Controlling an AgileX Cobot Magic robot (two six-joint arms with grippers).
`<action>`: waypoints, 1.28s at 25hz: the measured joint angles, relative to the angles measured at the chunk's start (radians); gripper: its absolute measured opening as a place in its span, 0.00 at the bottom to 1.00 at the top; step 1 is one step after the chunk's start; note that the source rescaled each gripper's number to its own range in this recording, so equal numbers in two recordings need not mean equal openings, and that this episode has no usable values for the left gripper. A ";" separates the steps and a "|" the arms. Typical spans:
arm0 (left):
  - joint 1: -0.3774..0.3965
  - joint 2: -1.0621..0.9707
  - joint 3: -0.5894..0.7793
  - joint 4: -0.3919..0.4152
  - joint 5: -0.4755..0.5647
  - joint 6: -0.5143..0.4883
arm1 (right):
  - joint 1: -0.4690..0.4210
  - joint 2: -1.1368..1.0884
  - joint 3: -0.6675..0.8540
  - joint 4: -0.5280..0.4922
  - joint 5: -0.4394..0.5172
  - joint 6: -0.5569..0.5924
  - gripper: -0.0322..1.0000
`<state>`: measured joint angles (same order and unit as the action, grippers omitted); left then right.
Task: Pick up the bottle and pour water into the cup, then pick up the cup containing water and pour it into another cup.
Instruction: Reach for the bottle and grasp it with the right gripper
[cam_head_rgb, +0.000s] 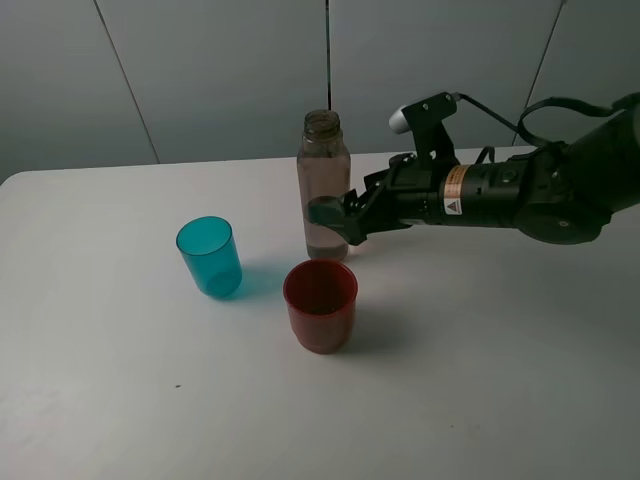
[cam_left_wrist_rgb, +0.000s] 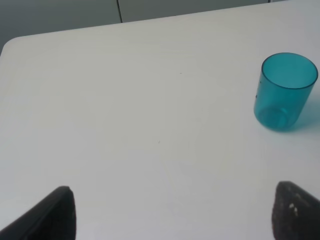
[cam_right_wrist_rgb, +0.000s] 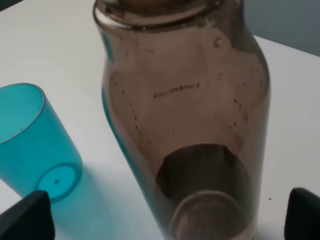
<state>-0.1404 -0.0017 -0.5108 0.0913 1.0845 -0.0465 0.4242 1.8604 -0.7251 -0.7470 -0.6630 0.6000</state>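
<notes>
One view alone, the high camera, shows the red cup (cam_head_rgb: 320, 305); right gripper (cam_head_rgb: 333, 218) straddles bottle (cam_head_rgb: 322, 165), wide.

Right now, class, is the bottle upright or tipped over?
Upright: the bottle stands on its base on the table, open mouth facing up.

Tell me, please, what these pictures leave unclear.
Exterior high: the bottle hides the right gripper's far finger.
Right wrist: the bottle's neck is cut off by the frame edge; its tint obscures the water level.
Left wrist: the left gripper shows only fingertips; the red cup is out of frame.
</notes>
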 joint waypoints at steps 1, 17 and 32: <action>0.000 0.000 0.000 0.000 0.000 0.000 | 0.004 0.008 -0.006 0.002 0.005 0.000 1.00; 0.000 0.000 0.000 0.000 0.000 -0.001 | 0.035 0.102 -0.085 0.062 0.019 -0.008 1.00; 0.000 0.000 0.000 0.000 0.000 -0.001 | 0.046 0.161 -0.137 0.122 -0.028 -0.042 1.00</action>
<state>-0.1404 -0.0017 -0.5108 0.0913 1.0845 -0.0480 0.4701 2.0213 -0.8624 -0.6250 -0.6905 0.5578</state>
